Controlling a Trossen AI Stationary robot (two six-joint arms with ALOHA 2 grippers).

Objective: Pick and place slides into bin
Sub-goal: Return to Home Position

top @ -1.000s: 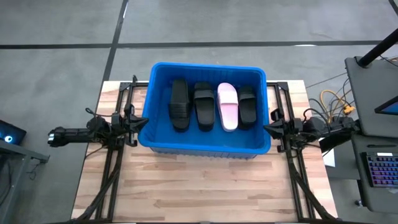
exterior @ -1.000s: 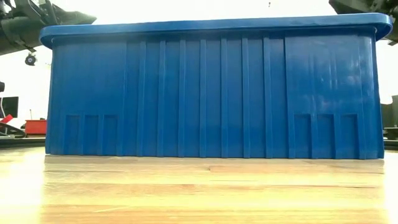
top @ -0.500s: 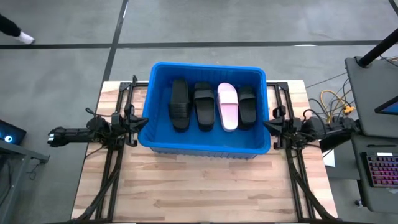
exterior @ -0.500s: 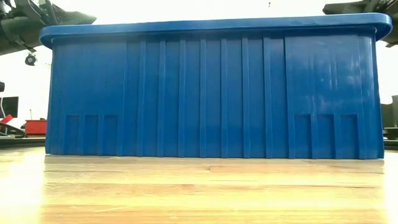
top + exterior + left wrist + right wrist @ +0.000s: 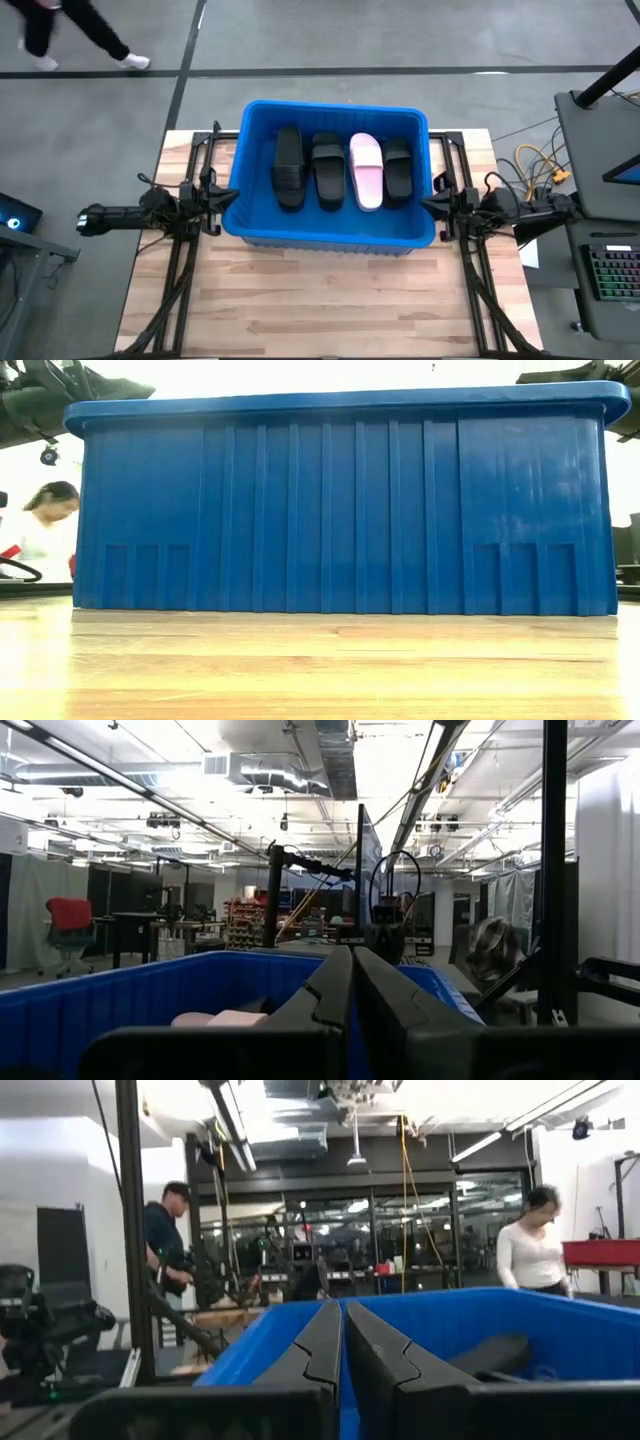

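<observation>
The bin [image 5: 330,233] sits mid-table. Four slides [image 5: 328,170] lie side by side inside it (three black, one pink). Each arm lies level, pointing inward. The left gripper [image 5: 226,197] is at the left wall and the right gripper [image 5: 430,205] at the right wall, both clenched on nothing.

This looks like a big open robotics lab or workshop. Bare ceiling ducts [image 5: 250,765] and strip lights [image 5: 490,1142] run overhead, and grey concrete floor [image 5: 100,110] surrounds the wooden desk [image 5: 330,300]. Metal-framed rigs [image 5: 300,900], a red chair [image 5: 68,915] and a keyboard [image 5: 612,272] stand about. A person in dark clothes [image 5: 165,1230] and another in white [image 5: 535,1245] stand beyond.
</observation>
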